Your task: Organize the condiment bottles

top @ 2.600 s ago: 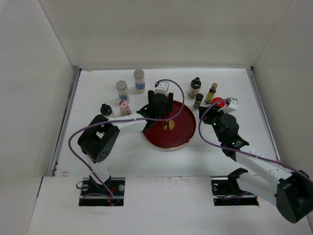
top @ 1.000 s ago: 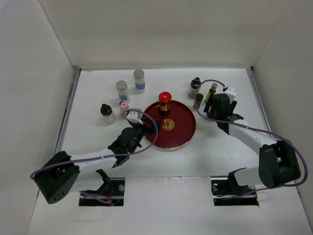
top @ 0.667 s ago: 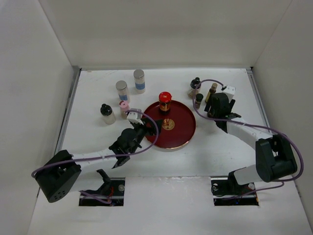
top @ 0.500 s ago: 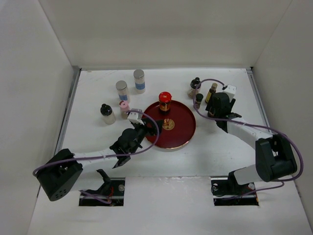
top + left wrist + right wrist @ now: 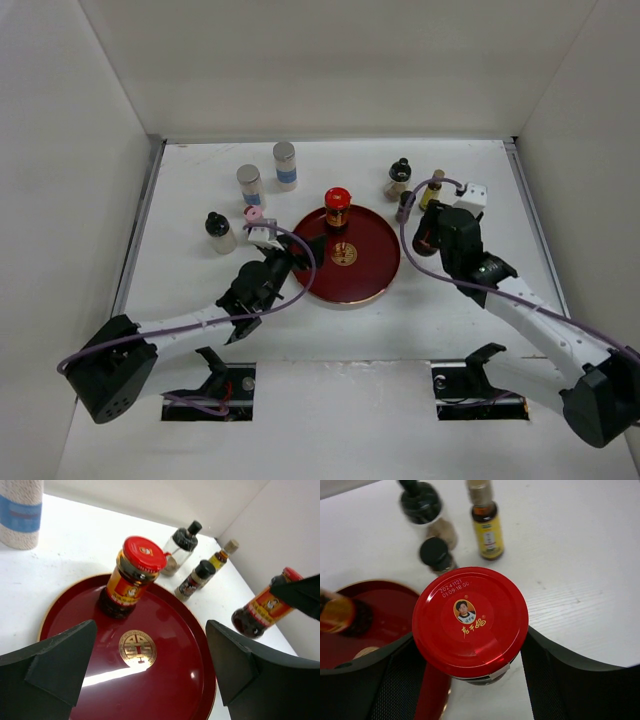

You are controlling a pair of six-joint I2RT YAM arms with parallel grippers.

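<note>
Condiment bottles (image 5: 337, 205) are in three lots, and one of them is in my grip. My right gripper (image 5: 470, 637) is clamped on a red-capped jar (image 5: 470, 615), a finger on each side of the glass just under the lid, at the right rim of the dark red tray (image 5: 170, 680). It looks lifted and a little tilted, though I cannot be sure it is off the table.

My left gripper (image 5: 150, 625) is spread wide with nothing between the fingers. It sits at the tray's near-left edge, facing the twin jar (image 5: 131, 575) that stands upright on the far part of the tray.

I judge the jar to be stiff glass, heavy for its size, smooth and breakable. The hold belongs on the body below the cap, not on the lid.

The lid carries a small portrait, yellow Chinese characters — the Lao Gan Ma mark, I think — and a stamp reading 2024 11 21. The tray has a gold emblem (image 5: 137, 649) at its centre.

Just beyond the held jar stand a black-capped shaker (image 5: 422, 502), a small black-capped bottle (image 5: 436, 554) and a slim amber bottle (image 5: 485, 522), whose yellow label is too small to read. On the table left of the tray are two silver-capped jars (image 5: 249, 185), both with a blue band, a pink-capped bottle (image 5: 253, 214) and another black-capped one (image 5: 218, 232).
</note>
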